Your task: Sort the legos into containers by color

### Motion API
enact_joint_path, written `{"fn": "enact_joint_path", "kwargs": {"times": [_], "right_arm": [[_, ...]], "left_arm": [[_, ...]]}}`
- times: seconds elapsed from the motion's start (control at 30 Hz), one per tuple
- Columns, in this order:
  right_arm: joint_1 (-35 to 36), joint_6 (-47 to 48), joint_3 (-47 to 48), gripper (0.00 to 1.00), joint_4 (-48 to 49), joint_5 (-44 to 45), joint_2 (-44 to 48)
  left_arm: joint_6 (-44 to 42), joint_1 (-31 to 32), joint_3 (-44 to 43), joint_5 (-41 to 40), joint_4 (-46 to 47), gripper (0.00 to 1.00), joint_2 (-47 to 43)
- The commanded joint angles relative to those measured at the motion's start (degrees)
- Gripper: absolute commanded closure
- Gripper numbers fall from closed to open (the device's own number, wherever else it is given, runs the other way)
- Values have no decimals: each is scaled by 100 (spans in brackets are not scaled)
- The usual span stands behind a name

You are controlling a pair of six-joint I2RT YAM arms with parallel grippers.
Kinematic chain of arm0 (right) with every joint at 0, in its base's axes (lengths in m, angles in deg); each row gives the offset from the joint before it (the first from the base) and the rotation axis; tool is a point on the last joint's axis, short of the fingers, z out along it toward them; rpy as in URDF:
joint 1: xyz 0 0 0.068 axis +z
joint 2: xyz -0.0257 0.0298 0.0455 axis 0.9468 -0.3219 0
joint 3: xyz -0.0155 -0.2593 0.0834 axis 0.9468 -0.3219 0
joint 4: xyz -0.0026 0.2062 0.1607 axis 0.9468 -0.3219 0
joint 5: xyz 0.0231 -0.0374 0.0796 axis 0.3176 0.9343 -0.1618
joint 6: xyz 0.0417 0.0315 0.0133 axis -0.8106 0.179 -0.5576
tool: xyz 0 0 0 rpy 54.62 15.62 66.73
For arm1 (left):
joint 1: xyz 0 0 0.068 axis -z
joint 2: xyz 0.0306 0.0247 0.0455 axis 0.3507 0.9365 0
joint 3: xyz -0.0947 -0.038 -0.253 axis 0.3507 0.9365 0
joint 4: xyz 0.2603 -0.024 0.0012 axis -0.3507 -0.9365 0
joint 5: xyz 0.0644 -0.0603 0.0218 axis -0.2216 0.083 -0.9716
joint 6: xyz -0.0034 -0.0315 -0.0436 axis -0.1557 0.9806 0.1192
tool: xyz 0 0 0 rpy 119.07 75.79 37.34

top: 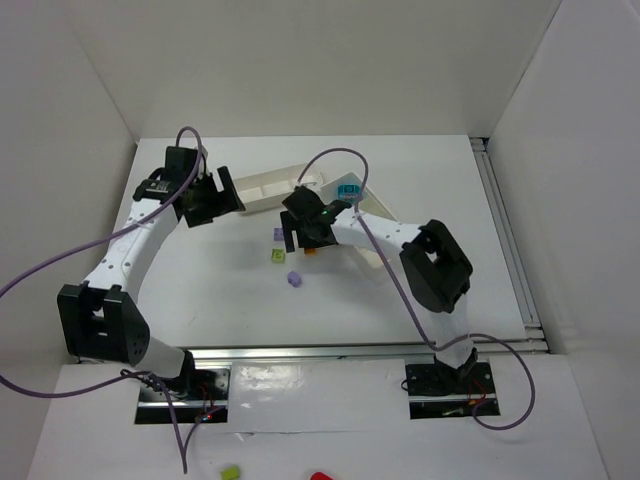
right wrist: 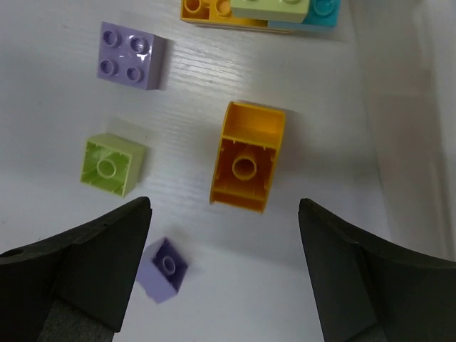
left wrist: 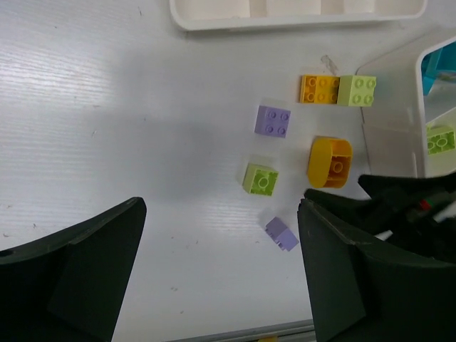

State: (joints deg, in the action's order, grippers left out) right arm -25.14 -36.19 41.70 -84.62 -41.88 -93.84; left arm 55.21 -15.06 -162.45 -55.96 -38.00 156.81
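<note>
Orange lego (right wrist: 246, 158) between right jaws (untouched)

Two white trays (left wrist: 214, 14) (left wrist: 392, 128) are on the table (left wrist: 107, 107); eight bricks show in the left wrist view; three lime bricks (left wrist: 261, 179) (left wrist: 358, 90) (left wrist: 440, 140); two purple bricks (left wrist: 271, 121) (left wrist: 281, 234); two orange bricks (left wrist: 319, 90) (left wrist: 330, 162); one teal brick (left wrist: 436, 71); two robot arms (top: 120, 260) (top: 400, 235) reach over the table.

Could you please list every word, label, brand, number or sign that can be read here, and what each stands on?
No text can be read in any view.
The studs of the purple brick are too blurred to show any mark.
The yellow brick shows its hollow underside, with no lettering.
The white tray shows no label.
</note>
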Motion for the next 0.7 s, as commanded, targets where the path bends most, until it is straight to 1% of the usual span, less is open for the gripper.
{"fn": "enact_joint_path", "kwargs": {"times": [0.0, 0.17, 0.2, 0.23, 0.27, 0.3, 0.33, 0.37, 0.4, 0.47, 0.5, 0.53, 0.57, 0.6, 0.63, 0.67], "right_arm": [[-29, -23, 381, 9, 277, 44, -376], [-82, -23, 837, 20, 330, 44, -930], [-82, -23, 890, 24, 330, 139, -992], [-82, -23, 977, 34, 330, 236, -1053], [-82, -23, 1030, 41, 330, 237, -1054], [-82, -23, 1031, 49, 252, 324, -1054], [-82, -23, 1109, 64, 190, 412, -958], [-21, -23, 1110, 72, 190, 413, -861], [-21, -23, 1110, 76, 137, 491, -565], [-21, -23, 813, 79, 84, 562, -159], [-21, -23, 663, 79, 84, 719, 330], [-21, -23, 488, 79, 84, 816, 596], [-21, -23, 121, 79, 84, 921, 842], [-73, -118, -48, 79, -46, 1036, 1088], [-178, -267, -224, 79, -135, 1245, 1561], [-257, -347, -565, 79, -336, 1317, 1792]], "left_arm": [[-18, -47, 40, 238, -4, 4, -51], [-70, -47, 93, 379, 49, 6, 1], [-123, -47, 93, 440, 49, 6, 1], [-123, -47, 93, 440, 49, 6, 1], [-123, -47, 93, 440, 49, 7, 62], [-184, -47, 93, 440, 49, 7, 63], [-185, -47, 93, 501, 49, 7, 63], [-185, -47, 93, 502, 49, 7, 63], [-185, -47, 93, 502, 49, 7, 115], [-237, -47, 93, 563, 49, 7, 116], [-237, -47, 93, 563, 101, 7, 176], [-237, -47, 93, 633, 102, 9, 247], [-237, -47, 93, 686, 102, 9, 247], [-237, 14, 93, 686, 102, 10, 343], [-290, 15, 93, 686, 102, 10, 396], [-290, 102, 93, 686, 102, 10, 501]]}}
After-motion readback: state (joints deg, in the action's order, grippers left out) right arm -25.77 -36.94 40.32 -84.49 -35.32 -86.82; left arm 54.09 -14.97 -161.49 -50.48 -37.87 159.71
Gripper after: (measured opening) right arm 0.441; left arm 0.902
